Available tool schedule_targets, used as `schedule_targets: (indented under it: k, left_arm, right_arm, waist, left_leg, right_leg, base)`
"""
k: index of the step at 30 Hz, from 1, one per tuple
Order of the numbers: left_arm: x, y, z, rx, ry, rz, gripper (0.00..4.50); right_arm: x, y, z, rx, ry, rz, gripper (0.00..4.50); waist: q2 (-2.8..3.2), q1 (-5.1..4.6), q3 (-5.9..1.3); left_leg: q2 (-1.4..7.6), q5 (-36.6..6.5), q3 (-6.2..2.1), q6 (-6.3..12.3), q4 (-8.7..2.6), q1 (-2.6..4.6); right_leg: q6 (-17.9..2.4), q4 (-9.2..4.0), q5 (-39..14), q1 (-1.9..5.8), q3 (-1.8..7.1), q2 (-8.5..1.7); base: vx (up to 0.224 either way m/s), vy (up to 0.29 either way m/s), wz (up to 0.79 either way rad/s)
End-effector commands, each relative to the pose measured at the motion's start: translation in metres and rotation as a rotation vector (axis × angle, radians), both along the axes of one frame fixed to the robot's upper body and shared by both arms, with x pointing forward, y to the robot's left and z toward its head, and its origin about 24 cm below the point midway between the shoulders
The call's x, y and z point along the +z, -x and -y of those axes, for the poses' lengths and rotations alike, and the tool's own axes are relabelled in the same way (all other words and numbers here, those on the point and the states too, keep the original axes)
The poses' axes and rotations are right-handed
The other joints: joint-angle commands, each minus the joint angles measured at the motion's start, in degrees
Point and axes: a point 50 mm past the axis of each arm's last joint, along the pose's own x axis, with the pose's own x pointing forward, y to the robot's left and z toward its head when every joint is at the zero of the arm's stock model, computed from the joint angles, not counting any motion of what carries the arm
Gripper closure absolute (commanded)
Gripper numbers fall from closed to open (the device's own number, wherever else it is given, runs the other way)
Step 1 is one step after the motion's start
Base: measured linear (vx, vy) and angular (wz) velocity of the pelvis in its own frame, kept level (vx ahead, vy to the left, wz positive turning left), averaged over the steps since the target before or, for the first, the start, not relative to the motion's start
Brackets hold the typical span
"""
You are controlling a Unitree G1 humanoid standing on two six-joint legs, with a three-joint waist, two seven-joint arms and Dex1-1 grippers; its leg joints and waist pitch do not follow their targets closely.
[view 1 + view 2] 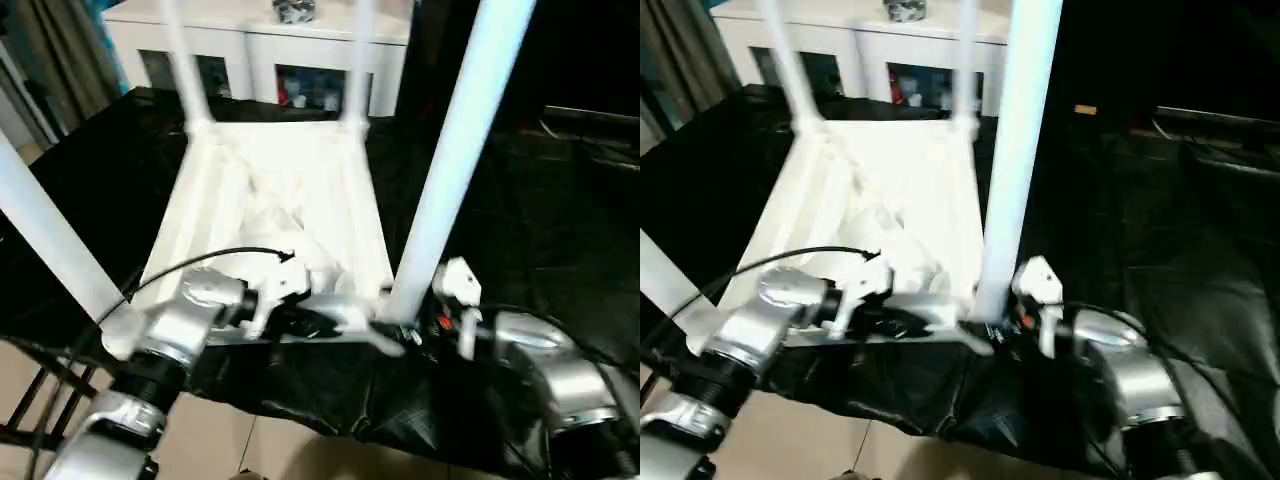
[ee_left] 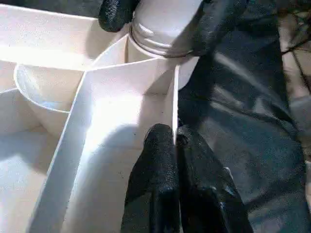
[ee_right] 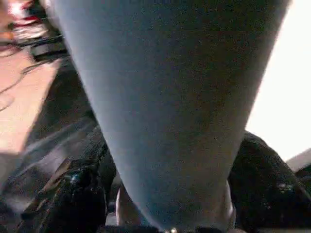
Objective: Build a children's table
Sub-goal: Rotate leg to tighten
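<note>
Tabletop (image 1: 270,200) underside up; legs (image 1: 455,160) upright. Left hand (image 2: 176,141) clamped on rim; right hand (image 3: 170,194) apart around leg.

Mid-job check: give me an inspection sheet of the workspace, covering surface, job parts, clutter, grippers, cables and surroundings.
Surface: black cloth covers the work table.
Job's things: tabletop lies underside up; four legs stand in its corner sockets, the near right leg among them.
Clutter: nothing seen on the cloth.
Grippers: left gripper shut on the tabletop's near edge wall; right gripper has its fingers on either side of the near right leg's base, contact unclear.
Cables: a black cable arcs over the left forearm; more lie on the floor at far right.
Surroundings: white glass-doored cabinet behind; tiled floor in front.
</note>
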Motion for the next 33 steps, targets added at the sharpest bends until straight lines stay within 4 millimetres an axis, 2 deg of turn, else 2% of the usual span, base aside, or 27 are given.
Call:
schedule_targets:
  k: [1, 4, 5, 6, 9, 12, 16, 19, 21, 23, 24, 26, 27, 28, 29, 31, 33]
  left_arm:
    - [0.008, -0.004, 0.004, -0.044, 0.039, 0.004, 4.50]
    - [0.008, -0.005, 0.003, -0.056, 0.034, -0.004, 4.50]
    - [0.007, -0.007, 0.003, -0.053, 0.032, -0.002, 4.50]
    - [0.007, -0.007, 0.002, -0.053, 0.031, -0.001, 4.50]
    - [0.007, -0.008, 0.002, -0.055, 0.032, -0.002, 4.50]
    - [0.007, -0.008, 0.002, -0.058, 0.038, -0.009, 4.50]
    - [0.006, -0.008, 0.001, -0.048, 0.039, -0.011, 4.50]
    - [0.002, -0.011, 0.002, 0.037, 0.018, 0.013, 4.50]
    - [0.001, -0.014, 0.007, 0.111, 0.023, 0.025, 4.50]
    - [0.001, -0.015, 0.010, 0.146, 0.031, 0.032, 4.50]
    - [0.000, -0.016, 0.018, 0.196, 0.038, 0.048, 4.50]
    - [-0.003, -0.015, 0.030, 0.254, 0.051, 0.060, 4.50]
    - [-0.006, -0.015, 0.042, 0.302, 0.054, 0.073, 4.50]
    - [-0.006, -0.015, 0.042, 0.302, 0.054, 0.073, 4.50]
    - [-0.007, -0.015, 0.046, 0.322, 0.056, 0.079, 4.50]
    - [-0.008, -0.016, 0.053, 0.360, 0.063, 0.083, 4.50]
    - [-0.008, -0.016, 0.062, 0.385, 0.071, 0.094, 4.50]
  right_arm:
    - [0.002, 0.000, -0.005, 0.113, -0.010, -0.034, 1.51]
    - [0.003, -0.001, -0.006, 0.150, -0.008, -0.042, 1.59]
    - [0.003, -0.002, -0.007, 0.165, -0.007, -0.047, 1.91]
    - [0.003, -0.003, -0.008, 0.174, -0.007, -0.052, 2.00]
    - [0.003, -0.003, -0.008, 0.184, -0.012, -0.058, 2.05]
    - [0.003, -0.002, -0.011, 0.198, -0.028, -0.068, 2.33]
    - [0.000, -0.001, -0.011, 0.173, -0.036, -0.070, 2.40]
    - [-0.005, -0.006, -0.012, 0.010, -0.045, -0.040, 2.41]
    - [-0.011, -0.010, -0.014, -0.129, -0.032, -0.019, 2.43]
    - [-0.014, -0.012, -0.016, -0.195, -0.021, -0.007, 2.45]
    - [-0.019, -0.013, -0.019, -0.301, -0.005, -0.005, 2.45]
    - [-0.028, -0.014, -0.025, -0.435, 0.017, -0.012, 2.49]
    - [-0.036, -0.015, -0.033, -0.551, 0.027, -0.033, 2.51]
    - [-0.036, -0.015, -0.033, -0.551, 0.027, -0.033, 2.52]
    - [-0.038, -0.015, -0.035, -0.585, 0.036, -0.036, 2.52]
    - [-0.042, -0.017, -0.039, -0.662, 0.045, -0.046, 2.53]
    - [-0.042, -0.019, -0.045, -0.725, 0.026, -0.062, 2.53]
  waist:
    - [-0.78, 0.24, -3.15]
    - [-0.99, 0.55, -3.18]
    - [-0.89, 0.64, -3.23]
    - [-0.88, 0.76, -3.25]
    - [-1.02, 0.96, -3.21]
    - [-1.02, 1.10, -3.09]
    - [-1.04, 1.28, -3.04]
    - [-0.96, 1.26, -2.96]
    - [-1.00, 1.00, -2.84]
    - [-1.03, 0.53, -2.68]
    - [-0.98, -0.02, -2.55]
    - [-1.05, -0.48, -2.46]
    - [-1.06, -0.81, -2.43]
    - [-1.07, -0.93, -2.38]
    - [-0.81, -1.01, -2.32]
    - [-0.86, -1.36, -2.28]
    - [-0.76, -1.57, -2.35]
  left_leg:
    - [3.10, -9.99, -0.99, 5.65, -3.14, 0.62]
    - [3.31, -9.60, -1.03, 5.55, -3.08, 0.64]
    - [3.22, -9.39, -1.02, 5.72, -3.01, 0.65]
    - [3.29, -9.26, -1.03, 5.62, -3.01, 0.67]
    - [3.31, -9.28, -1.06, 5.39, -3.04, 0.62]
    - [3.35, -10.49, -1.11, 4.64, -3.14, 0.69]
    - [3.33, -11.41, -1.14, 3.98, -3.22, 0.72]
    - [3.37, -11.66, -1.19, 3.51, -3.35, 0.71]
    - [3.25, -12.94, -1.33, 2.43, -3.56, 0.73]
    - [3.15, -14.86, -1.51, 1.35, -3.80, 0.73]
    - [3.25, -16.50, -1.68, 0.26, -4.04, 0.80]
    - [3.20, -17.12, -1.79, -0.29, -4.18, 0.68]
    - [3.09, -18.73, -1.81, -0.76, -4.24, 0.98]
    - [3.08, -18.87, -1.77, -0.85, -4.24, 1.03]
    - [2.98, -19.47, -1.77, -0.94, -4.23, 1.11]
    - [2.85, -20.84, -1.87, -0.78, -4.27, 1.27]
    - [2.76, -20.82, -1.96, -0.39, -4.38, 1.16]
  right_leg:
    - [-15.41, -3.36, -7.04, 2.79, 2.28, -3.33]
    - [-15.59, -3.21, -6.36, 2.80, 2.35, -3.50]
    - [-15.71, -3.15, -6.33, 2.75, 2.29, -3.44]
    - [-15.87, -3.12, -6.15, 2.76, 2.30, -3.47]
    - [-15.71, -3.06, -6.51, 2.81, 2.29, -3.55]
    - [-14.99, -3.32, -9.22, 2.72, 2.32, -3.59]
    - [-14.43, -3.46, -10.76, 2.68, 2.38, -3.62]
    - [-14.05, -3.54, -11.11, 2.55, 2.43, -3.62]
    - [-13.50, -3.80, -13.34, 2.50, 2.43, -3.70]
    - [-12.35, -4.16, -17.08, 2.51, 2.36, -3.72]
    - [-11.33, -4.42, -19.59, 2.28, 2.41, -3.75]
    - [-10.72, -4.57, -20.70, 2.31, 2.45, -3.76]
    - [-9.86, -4.95, -22.44, 2.01, 2.40, -3.66]
    - [-9.65, -5.07, -22.77, 1.89, 2.48, -3.66]
    - [-9.44, -5.17, -23.57, 1.74, 2.49, -3.64]
    - [-8.03, -5.70, -26.54, 1.63, 2.48, -3.61]
    - [-7.47, -5.85, -26.60, 1.75, 2.40, -3.55]
  base:
    - [0.000, 0.000, 0.00]
    - [0.000, 0.000, 0.00]
    - [0.000, 0.000, 0.00]
    - [0.000, 0.000, 0.00]
    - [0.000, 0.000, 0.00]
    - [0.000, 0.000, 0.00]
    - [0.000, 0.000, 0.00]
    - [0.000, 0.000, 0.00]
    - [0.000, 0.000, 0.00]
    - [0.000, 0.000, 0.00]
    - [0.000, 0.000, 0.00]
    - [0.000, 0.000, 0.00]
    - [0.000, 0.000, 0.00]
    - [0.000, 0.000, 0.00]
    - [0.000, 0.000, 0.00]
    - [0.000, 0.000, 0.00]
    - [0.000, 0.000, 0.00]
